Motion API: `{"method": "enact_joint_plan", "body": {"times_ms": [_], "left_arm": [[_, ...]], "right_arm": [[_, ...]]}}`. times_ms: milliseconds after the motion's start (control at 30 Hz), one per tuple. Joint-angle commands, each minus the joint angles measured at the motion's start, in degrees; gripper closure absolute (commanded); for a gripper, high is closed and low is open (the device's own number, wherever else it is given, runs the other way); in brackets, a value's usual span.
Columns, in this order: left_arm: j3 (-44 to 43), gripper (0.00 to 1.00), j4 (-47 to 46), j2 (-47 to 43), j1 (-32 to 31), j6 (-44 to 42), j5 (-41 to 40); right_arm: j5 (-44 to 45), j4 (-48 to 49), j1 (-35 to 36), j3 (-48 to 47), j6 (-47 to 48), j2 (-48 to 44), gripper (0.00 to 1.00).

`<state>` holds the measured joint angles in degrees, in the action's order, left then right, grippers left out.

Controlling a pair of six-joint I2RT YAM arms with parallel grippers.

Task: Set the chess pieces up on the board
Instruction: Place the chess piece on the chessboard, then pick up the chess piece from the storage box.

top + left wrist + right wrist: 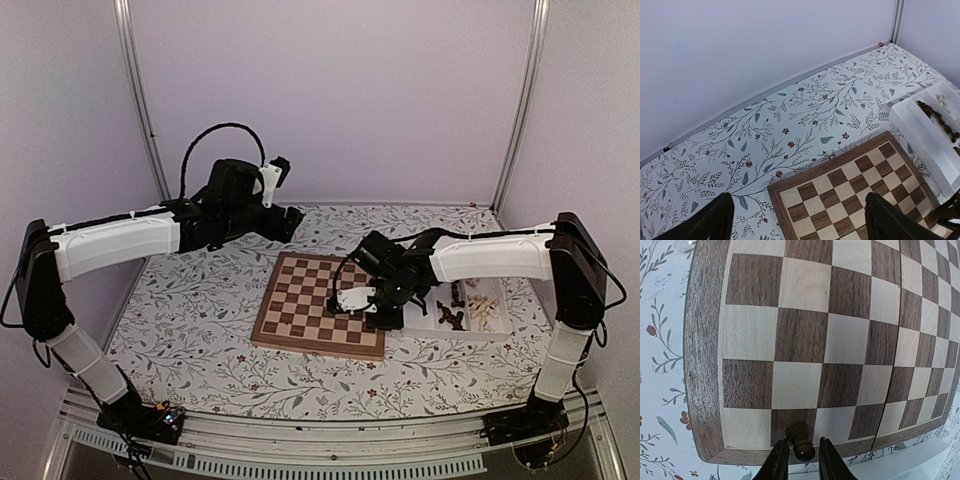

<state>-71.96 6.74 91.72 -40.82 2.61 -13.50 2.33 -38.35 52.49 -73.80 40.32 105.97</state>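
Right gripper (801, 444) is straddling a dark piece (797, 432) at the board's (705, 365) near-right edge, jaws narrowly parted. Left gripper (797, 212) is hovering above the board's far side, jaws spread wide, empty.

You have almost the whole brown-and-cream checked wooden board (318, 306) bare to pass over. One small dark turned piece (801, 439) stands on its edge row, with the right gripper (802, 446) straddling it. The white plastic compartment tray (920, 137) lies just beside the board's right edge.
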Motion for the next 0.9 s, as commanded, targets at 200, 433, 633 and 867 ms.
{"method": "enact_joint_plan", "body": {"times_ms": [200,433,633,867], "left_arm": [[-0.81,0.07,-0.17,-1.28,0.65,0.01,0.77],[-0.7,0.07,-0.38,-1.2,0.65,-0.06,1.44],[-0.92,0.07,-0.28,-0.95,0.65,0.36,3.29],[-1.07,0.08,-0.09,-0.24,0.65,0.75,4.35]], "right_arm": [[-2.71,-0.67,-0.24,-1.28,-1.46,-1.42,0.6],[-14.41,-3.55,-12.62,-1.4,-3.87,-8.32,0.59],[-15.99,-1.39,-27.34,5.39,-7.38,-14.55,0.66],[-10.48,-0.81,-29.79,13.39,-8.08,-15.04,0.73]]}}
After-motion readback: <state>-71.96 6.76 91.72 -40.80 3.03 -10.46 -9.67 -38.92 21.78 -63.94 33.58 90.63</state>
